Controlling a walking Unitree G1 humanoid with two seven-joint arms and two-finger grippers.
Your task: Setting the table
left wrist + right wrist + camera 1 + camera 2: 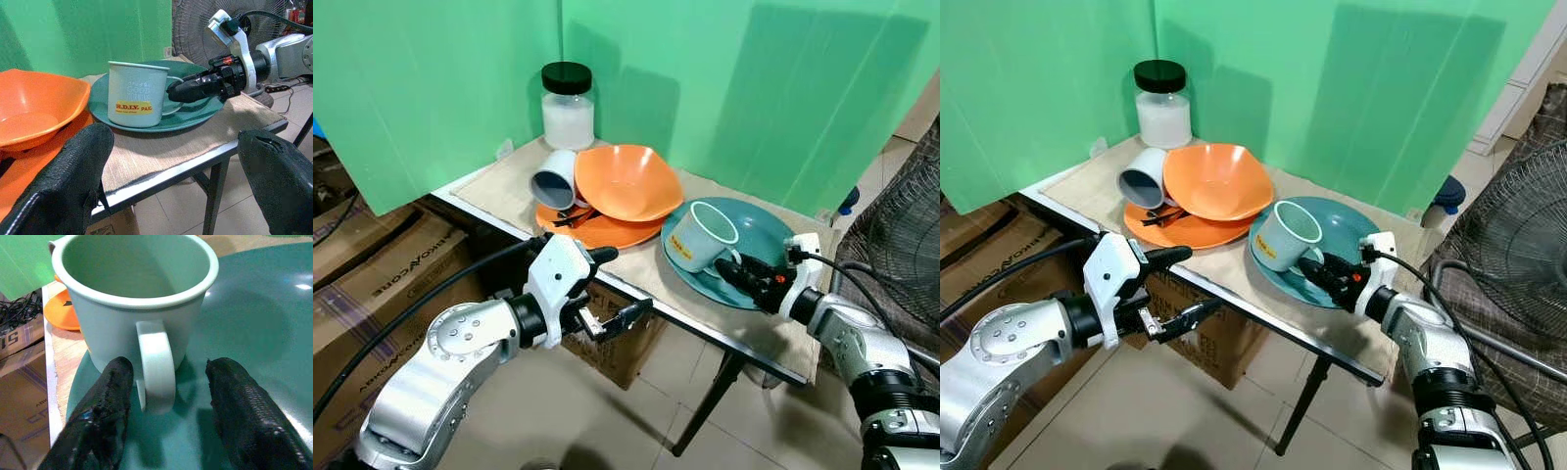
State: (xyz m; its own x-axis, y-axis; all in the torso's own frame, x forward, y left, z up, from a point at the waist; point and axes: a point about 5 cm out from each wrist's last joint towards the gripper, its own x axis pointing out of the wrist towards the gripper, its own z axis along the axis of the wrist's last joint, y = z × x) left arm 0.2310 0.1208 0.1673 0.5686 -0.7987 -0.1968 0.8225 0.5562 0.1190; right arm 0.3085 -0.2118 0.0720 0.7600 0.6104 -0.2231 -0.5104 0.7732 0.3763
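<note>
On the round teal plate [766, 238], at about four o'clock from the stack of dishes, the right gripper [166, 416] has its two black fingers spread, one on each side of the curved handle [157, 364] of the pale green enamel mug with a yellow label [702, 235]. The fingers are not yet closed on anything; the handle sits between them, closer to one pad than the other.

To do this step well, the gripper would probably need to centre the handle between its pads before closing, then pinch it low and firmly so the mug does not swing. A straight lift should follow, since the mug stands upright on the glossy plate and could slide or drag it along.

Out from the mug at nine o'clock lies the orange bowl [626, 181], resting tilted on a flat orange plate [607, 231] with a grey-blue cup [554, 178] on its side and dark utensils beneath. A clear jar with a black lid [568, 105] stands at eleven o'clock by the green backdrop [734, 88].

The left gripper [612, 284] hangs spread wide and empty just off the near edge of the woven-mat table [636, 269].
</note>
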